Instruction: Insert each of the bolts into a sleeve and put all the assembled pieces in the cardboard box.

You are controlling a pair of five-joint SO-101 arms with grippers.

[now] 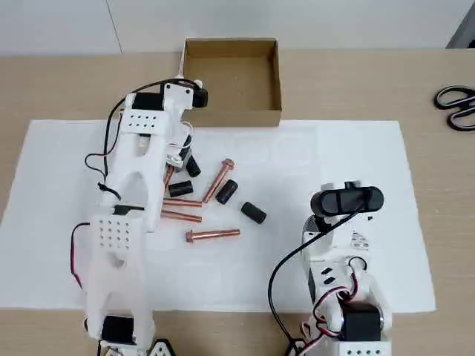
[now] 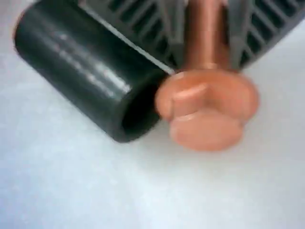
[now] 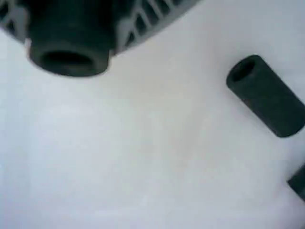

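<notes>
Copper flanged bolt (image 2: 207,109) clamped in left end effector (image 2: 205,33); right end effector (image 3: 71,24) grips black cylindrical sleeve (image 3: 66,55). Looks like the insertion step: line them up next.

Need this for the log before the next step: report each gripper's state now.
The left gripper is shut on a copper bolt.
The right gripper is shut on a black sleeve.

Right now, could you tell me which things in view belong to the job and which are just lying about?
Belong to the job: copper bolts, one held in the left gripper; black sleeves, one held in the right gripper; cardboard box.
Just lying about: scissors; white sheet under the parts.
</notes>
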